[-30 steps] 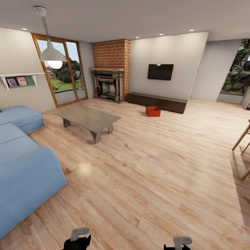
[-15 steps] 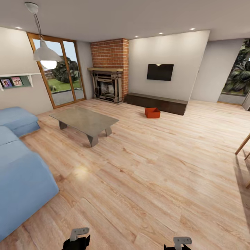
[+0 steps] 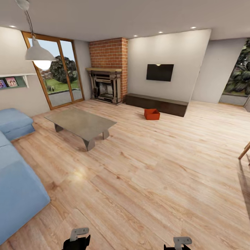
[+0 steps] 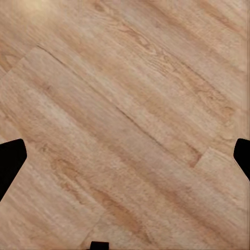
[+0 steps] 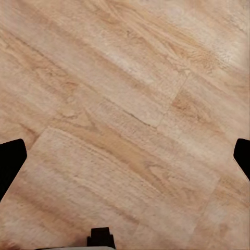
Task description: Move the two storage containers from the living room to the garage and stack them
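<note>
One orange-red storage container (image 3: 152,114) sits on the wood-plank floor of the living room, far ahead, just in front of the dark low TV bench (image 3: 156,103). The other container and the garage are out of view. The ends of my left arm (image 3: 78,238) and right arm (image 3: 181,242) poke in at the bottom edge of the head view. In the wrist views my left gripper (image 4: 125,161) and right gripper (image 5: 125,161) hang open over bare planks, dark fingertips (image 4: 10,159) (image 5: 10,159) wide apart with nothing between them.
A blue sofa (image 3: 17,184) fills the left side. A grey low table (image 3: 80,123) stands ahead left. The brick fireplace (image 3: 107,85) and glass doors (image 3: 57,78) are at the back left. A wooden leg (image 3: 244,151) juts in at the right edge.
The whole head view has shifted: sofa, table and lamp slide left, so the camera has moved. The container stays put on the floor. Both arms hold their pose.
</note>
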Tool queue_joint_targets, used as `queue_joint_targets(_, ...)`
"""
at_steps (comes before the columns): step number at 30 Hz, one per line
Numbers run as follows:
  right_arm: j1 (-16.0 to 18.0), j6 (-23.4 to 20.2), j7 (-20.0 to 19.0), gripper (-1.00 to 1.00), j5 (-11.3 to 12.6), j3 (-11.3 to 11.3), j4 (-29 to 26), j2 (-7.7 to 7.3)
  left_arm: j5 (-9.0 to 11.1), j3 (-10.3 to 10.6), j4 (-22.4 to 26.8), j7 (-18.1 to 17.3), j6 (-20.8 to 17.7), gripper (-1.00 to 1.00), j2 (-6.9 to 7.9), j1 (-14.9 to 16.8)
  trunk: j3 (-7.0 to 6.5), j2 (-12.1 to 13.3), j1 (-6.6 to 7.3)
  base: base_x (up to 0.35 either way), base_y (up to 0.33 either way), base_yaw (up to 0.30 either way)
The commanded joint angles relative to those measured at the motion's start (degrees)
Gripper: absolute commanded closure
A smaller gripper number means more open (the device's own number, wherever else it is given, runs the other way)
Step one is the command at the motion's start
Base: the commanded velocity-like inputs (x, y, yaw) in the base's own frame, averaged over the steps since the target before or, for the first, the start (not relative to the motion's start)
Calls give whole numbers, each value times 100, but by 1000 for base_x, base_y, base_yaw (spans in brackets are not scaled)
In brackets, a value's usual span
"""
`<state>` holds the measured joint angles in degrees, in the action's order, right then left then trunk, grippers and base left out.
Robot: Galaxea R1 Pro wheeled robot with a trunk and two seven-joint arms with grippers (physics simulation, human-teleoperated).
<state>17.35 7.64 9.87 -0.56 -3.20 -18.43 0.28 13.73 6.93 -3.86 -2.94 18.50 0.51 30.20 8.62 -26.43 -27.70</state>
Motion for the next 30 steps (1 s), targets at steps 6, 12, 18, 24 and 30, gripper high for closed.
queue_joint_targets(6, 6, 10, 41, -100, -5, -32, 6, -2, 60, 43, -27, -31, 40, -100, -4, 12, 11, -10, -6, 329, -130, 0)
queue_joint_targets(12, 6, 10, 41, -100, -5, -34, 6, -2, 60, 45, -27, -31, 40, -100, -7, 12, 11, -10, -6, 329, -130, 0)
queue_joint_targets(18, 6, 10, 41, -100, -5, -35, 6, -2, 60, 45, -27, -31, 40, -100, -7, 12, 11, -10, -6, 329, -130, 0)
queue_joint_targets(24, 6, 10, 41, -100, -5, -34, 6, -2, 60, 45, -27, -31, 40, -100, -7, 12, 11, -10, -6, 329, -130, 0)
queue_joint_targets(30, 6, 10, 41, -100, -5, -33, 6, -2, 60, 45, -27, -25, 40, -100, -7, 12, 11, -10, -6, 329, -130, 0)
